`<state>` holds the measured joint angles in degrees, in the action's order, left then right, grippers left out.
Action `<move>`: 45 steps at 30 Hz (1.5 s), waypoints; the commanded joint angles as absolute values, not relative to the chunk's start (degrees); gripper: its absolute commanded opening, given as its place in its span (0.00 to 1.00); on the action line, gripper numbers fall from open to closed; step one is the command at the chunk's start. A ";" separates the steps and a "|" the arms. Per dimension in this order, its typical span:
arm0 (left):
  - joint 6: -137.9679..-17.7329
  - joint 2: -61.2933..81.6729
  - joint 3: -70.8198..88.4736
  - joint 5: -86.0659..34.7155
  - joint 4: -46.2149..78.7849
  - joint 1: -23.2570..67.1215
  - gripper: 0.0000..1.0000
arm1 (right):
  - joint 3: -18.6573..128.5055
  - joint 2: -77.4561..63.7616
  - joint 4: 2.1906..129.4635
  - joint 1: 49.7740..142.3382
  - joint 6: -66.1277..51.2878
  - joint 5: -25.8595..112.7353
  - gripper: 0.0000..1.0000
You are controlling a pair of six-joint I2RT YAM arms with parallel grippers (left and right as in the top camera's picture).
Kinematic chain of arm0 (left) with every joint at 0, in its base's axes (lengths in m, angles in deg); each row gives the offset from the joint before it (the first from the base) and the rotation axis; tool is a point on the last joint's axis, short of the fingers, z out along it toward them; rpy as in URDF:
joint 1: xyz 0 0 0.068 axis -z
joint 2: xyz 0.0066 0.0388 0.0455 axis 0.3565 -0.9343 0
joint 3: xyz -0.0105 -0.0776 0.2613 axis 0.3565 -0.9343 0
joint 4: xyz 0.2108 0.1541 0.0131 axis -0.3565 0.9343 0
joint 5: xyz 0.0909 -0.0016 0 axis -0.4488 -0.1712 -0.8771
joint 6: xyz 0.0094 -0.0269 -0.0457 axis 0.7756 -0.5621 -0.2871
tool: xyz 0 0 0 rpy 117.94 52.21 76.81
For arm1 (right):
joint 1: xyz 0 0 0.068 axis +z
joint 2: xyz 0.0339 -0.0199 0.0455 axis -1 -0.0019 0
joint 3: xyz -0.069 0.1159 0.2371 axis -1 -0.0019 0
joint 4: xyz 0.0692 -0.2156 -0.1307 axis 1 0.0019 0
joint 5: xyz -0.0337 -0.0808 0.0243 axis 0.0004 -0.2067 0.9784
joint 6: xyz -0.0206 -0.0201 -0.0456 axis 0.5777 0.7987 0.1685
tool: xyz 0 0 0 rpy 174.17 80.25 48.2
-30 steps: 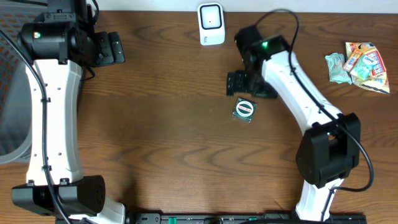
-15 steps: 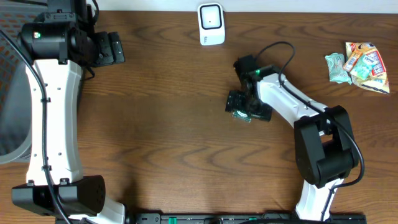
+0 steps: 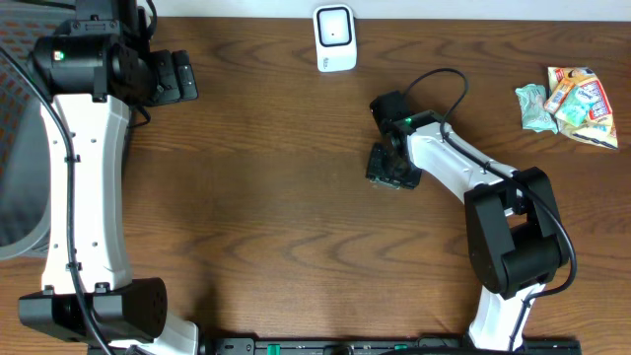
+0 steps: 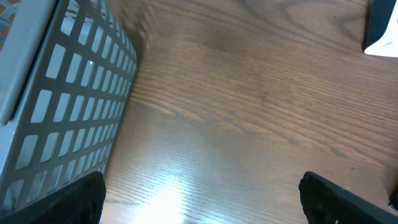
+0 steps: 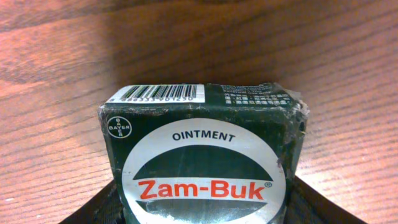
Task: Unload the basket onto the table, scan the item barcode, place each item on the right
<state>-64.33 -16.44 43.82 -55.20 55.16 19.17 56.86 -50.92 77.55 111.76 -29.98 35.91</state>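
On the wood-grain table [image 3: 276, 227], far left, stands a grey mesh basket [image 4: 68, 93].

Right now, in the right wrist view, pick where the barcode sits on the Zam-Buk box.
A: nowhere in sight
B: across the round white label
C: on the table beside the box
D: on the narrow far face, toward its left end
D: the barcode runs along the narrow far face of the Zam-Buk box, toward its left end, above the word OINTMENT.
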 commanded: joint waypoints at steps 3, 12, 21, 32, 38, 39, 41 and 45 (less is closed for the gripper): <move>-64.83 -16.66 43.54 -56.12 55.16 18.91 0.98 | 59.42 -51.47 77.66 111.72 -25.60 40.83 0.54; -64.86 -16.66 43.54 -56.12 55.16 18.91 0.98 | 70.67 -51.47 76.13 111.45 -24.10 55.16 0.50; -64.83 -16.66 43.54 -56.12 55.16 18.91 0.98 | 73.67 -51.53 61.42 111.17 -32.80 70.42 0.42; -64.83 -16.66 43.54 -56.12 55.16 18.91 0.98 | 74.76 -56.67 34.08 107.76 -55.37 83.03 0.40; -64.83 -16.66 43.54 -56.12 55.16 18.91 0.98 | 86.02 -69.17 18.58 106.51 -76.23 92.71 0.40; -64.83 -16.66 43.54 -56.12 55.16 18.91 0.98 | 87.63 -70.42 17.64 106.45 -78.43 92.98 0.41; -64.83 -16.66 43.54 -56.12 55.16 18.93 0.98 | 91.26 -73.33 15.55 106.34 -84.29 93.68 0.42; -64.83 -16.66 43.54 -56.12 55.16 18.91 0.98 | 94.52 -76.58 11.11 105.64 -96.84 93.79 0.44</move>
